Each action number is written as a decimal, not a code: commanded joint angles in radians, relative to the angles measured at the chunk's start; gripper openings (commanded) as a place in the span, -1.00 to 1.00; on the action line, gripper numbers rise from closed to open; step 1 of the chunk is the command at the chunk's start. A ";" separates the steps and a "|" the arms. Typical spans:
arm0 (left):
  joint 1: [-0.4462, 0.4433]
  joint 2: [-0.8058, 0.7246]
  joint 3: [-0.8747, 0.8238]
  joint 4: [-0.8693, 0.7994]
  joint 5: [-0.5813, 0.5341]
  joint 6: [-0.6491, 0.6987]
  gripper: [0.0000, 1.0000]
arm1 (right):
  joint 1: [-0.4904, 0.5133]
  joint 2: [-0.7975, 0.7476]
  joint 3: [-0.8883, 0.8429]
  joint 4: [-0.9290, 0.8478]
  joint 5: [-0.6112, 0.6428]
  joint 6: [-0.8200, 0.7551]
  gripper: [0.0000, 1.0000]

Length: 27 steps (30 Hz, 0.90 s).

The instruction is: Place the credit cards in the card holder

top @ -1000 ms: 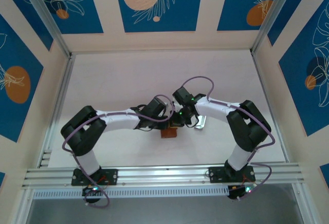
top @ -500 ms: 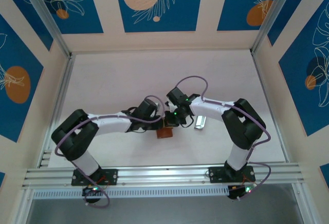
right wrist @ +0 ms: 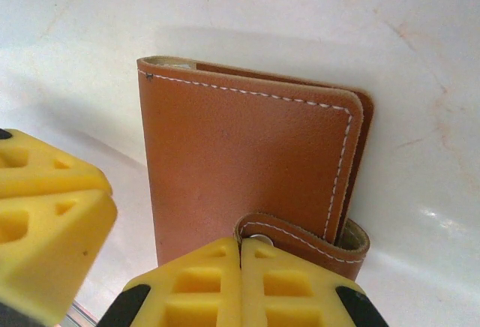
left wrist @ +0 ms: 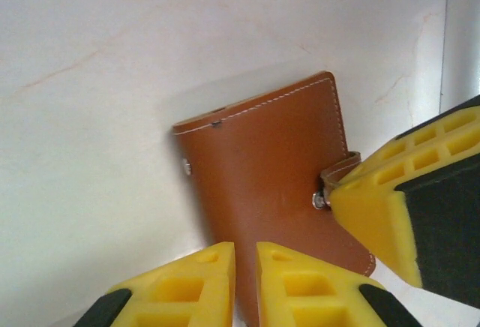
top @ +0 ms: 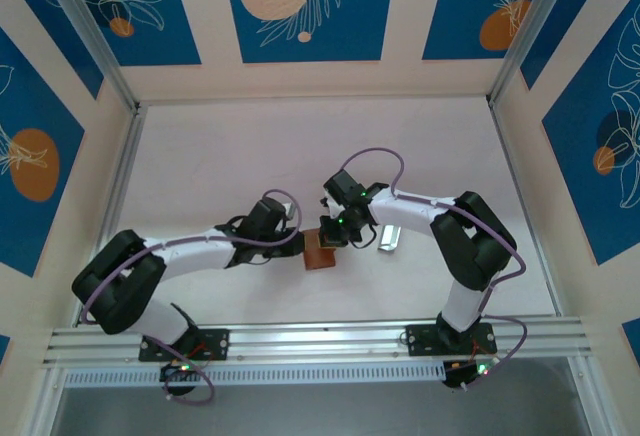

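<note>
- The wallet (top: 320, 254) lies closed and flat on the table (top: 220, 156), at the centre of the top view. Its strap (right wrist: 300, 233) is fastened over the open edge. The step in hand looks like undoing the snap (left wrist: 319, 201).
- The right gripper (right wrist: 240, 256), at the bottom centre of its own view, is closed, with its tips against the strap's curled end. Whether it pinches the tab I cannot tell.
- The left gripper (left wrist: 245, 259), at the bottom of its view, has its fingers all but together, with 1 thin slit between them. It sits at the wallet's near edge, and I cannot tell whether it nips the leather.
- 1 silvery card (top: 389, 238) lies just right of the wallet, apart from it, so loading has probably not begun.
- To do it well, get a sure hold on the tab first: closed tips pressed against it will only push the wallet along.
- Peel the strap up and away from the snap rather than dragging it sideways.
- Let the left gripper pin the wallet body down, since the light leather would probably lift with the strap.
- Keep the 2 grippers from colliding, as they work very close together.
</note>
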<state>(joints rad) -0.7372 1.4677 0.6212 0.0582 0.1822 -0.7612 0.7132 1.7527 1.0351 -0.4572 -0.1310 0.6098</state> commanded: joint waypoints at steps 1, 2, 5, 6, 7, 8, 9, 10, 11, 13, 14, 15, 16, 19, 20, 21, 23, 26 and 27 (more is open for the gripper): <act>0.010 0.003 -0.006 -0.028 -0.006 0.011 -0.70 | 0.006 0.049 -0.027 -0.066 0.039 0.010 -1.00; 0.010 0.020 0.000 -0.026 0.003 0.015 -0.70 | 0.006 0.044 -0.026 -0.067 0.038 0.009 -1.00; 0.006 0.071 0.011 -0.001 0.020 0.016 -0.71 | 0.007 0.030 -0.023 -0.073 0.039 0.007 -1.00; 0.002 0.087 0.019 0.003 0.024 0.017 -0.71 | 0.008 0.024 -0.022 -0.077 0.040 0.006 -1.00; -0.003 0.106 0.030 0.003 0.026 0.021 -0.72 | 0.009 0.017 -0.019 -0.081 0.038 0.004 -1.00; -0.009 0.122 0.039 0.000 0.024 0.025 -0.73 | 0.009 0.011 -0.017 -0.085 0.038 0.002 -1.00; -0.015 0.134 0.045 0.001 0.022 0.025 -0.72 | 0.011 0.004 -0.015 -0.087 0.037 0.001 -1.00; -0.019 0.144 0.047 0.006 0.020 0.025 -0.72 | 0.013 -0.004 -0.014 -0.089 0.035 0.000 -1.00; -0.023 0.153 0.050 0.010 0.020 0.025 -0.73 | 0.014 -0.010 -0.014 -0.089 0.032 -0.002 -1.00; -0.026 0.161 0.049 0.018 0.017 0.023 -0.73 | 0.014 -0.024 -0.014 -0.087 0.022 -0.003 -1.00; -0.027 0.163 0.050 0.021 0.017 0.020 -0.73 | 0.014 -0.028 -0.015 -0.086 0.017 -0.004 -1.00; -0.030 0.163 0.051 0.021 0.016 0.021 -0.73 | 0.014 -0.031 -0.016 -0.085 0.012 -0.004 -1.00; -0.030 0.163 0.053 0.020 0.015 0.020 -0.73 | 0.014 -0.033 -0.018 -0.082 0.007 -0.005 -1.00; -0.036 0.166 0.058 0.021 0.014 0.022 -0.73 | 0.014 -0.030 -0.018 -0.074 -0.005 -0.005 -1.00; -0.037 0.169 0.062 0.019 0.013 0.023 -0.73 | 0.012 -0.026 -0.018 -0.072 -0.007 -0.004 -1.00; -0.041 0.171 0.065 0.017 0.010 0.025 -0.73 | 0.012 -0.025 -0.018 -0.068 -0.013 -0.002 -1.00; -0.047 0.178 0.070 0.016 0.007 0.026 -0.73 | 0.008 -0.027 -0.022 -0.049 -0.039 0.003 -1.00; -0.053 0.190 0.077 0.017 0.007 0.027 -0.73 | -0.001 -0.034 -0.027 -0.039 -0.057 0.010 -1.00; -0.056 0.192 0.078 0.019 0.007 0.026 -0.73 | -0.005 -0.037 -0.028 -0.036 -0.063 0.011 -1.00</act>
<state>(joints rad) -0.7559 1.5944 0.6777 0.0151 0.1711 -0.7502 0.7113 1.7374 1.0317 -0.4751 -0.1440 0.6098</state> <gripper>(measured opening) 0.136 0.050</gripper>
